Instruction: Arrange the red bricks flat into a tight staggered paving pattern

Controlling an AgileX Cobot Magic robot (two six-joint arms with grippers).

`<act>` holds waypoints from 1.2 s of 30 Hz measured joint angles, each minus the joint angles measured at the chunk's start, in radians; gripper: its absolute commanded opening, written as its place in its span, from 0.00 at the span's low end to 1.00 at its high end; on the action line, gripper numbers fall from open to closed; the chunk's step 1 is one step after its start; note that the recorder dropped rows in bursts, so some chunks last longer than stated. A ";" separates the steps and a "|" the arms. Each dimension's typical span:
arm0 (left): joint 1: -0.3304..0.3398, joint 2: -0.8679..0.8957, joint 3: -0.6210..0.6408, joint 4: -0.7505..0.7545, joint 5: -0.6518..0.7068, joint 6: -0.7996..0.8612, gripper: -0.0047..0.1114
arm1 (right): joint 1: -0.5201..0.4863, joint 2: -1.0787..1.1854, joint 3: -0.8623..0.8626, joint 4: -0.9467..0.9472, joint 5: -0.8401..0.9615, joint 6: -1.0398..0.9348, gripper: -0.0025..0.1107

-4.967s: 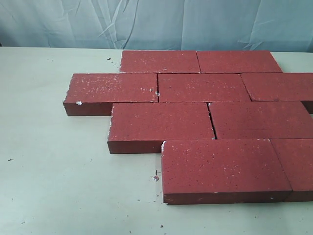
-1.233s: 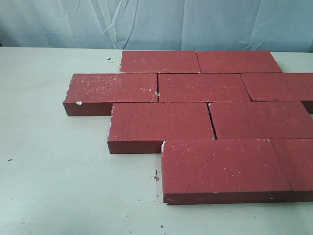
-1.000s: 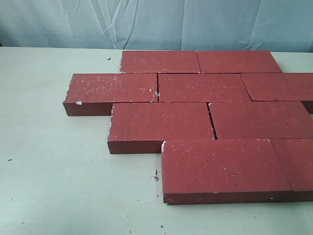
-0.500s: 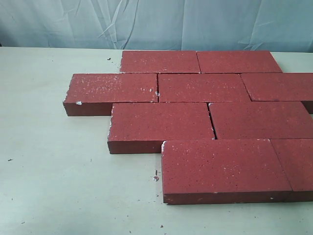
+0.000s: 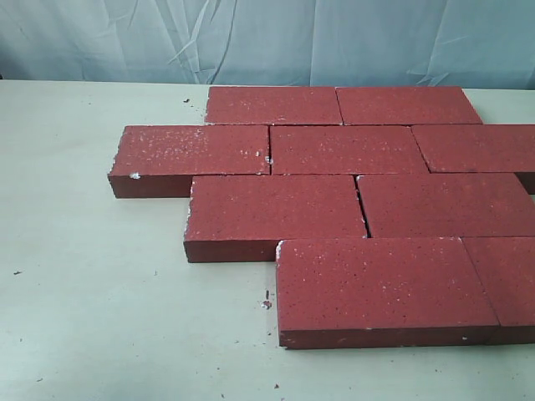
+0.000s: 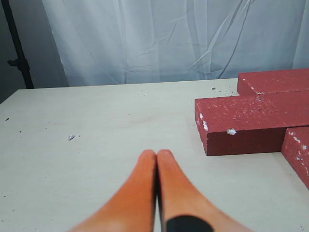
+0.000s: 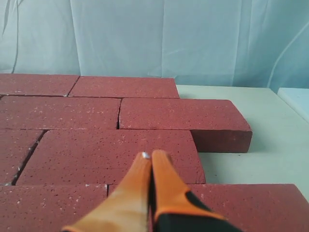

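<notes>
Your red bricks (image 5: 334, 200) lie flat on pale table (image 5: 100, 292), four staggered rows, edges touching (thin gap shows in third row from back). Your left gripper (image 6: 155, 153): orange tips pressed together, nothing between, over bare table near the bricks. Your right gripper (image 7: 150, 154): likewise pinched together, empty, above bricks.
</notes>
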State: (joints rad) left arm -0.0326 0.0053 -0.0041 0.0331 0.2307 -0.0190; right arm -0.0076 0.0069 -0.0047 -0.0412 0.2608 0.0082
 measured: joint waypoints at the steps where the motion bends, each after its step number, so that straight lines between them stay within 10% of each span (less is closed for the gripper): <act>1: 0.000 0.000 0.000 0.000 0.000 0.000 0.04 | 0.000 0.000 0.000 0.000 0.007 0.006 0.01; 36: 0.000 0.000 0.000 0.000 0.000 0.000 0.04 | 0.000 -0.001 0.002 -0.006 0.050 0.033 0.01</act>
State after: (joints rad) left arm -0.0326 0.0053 -0.0041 0.0331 0.2307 -0.0190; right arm -0.0076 0.0063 -0.0025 -0.0474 0.3104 0.0409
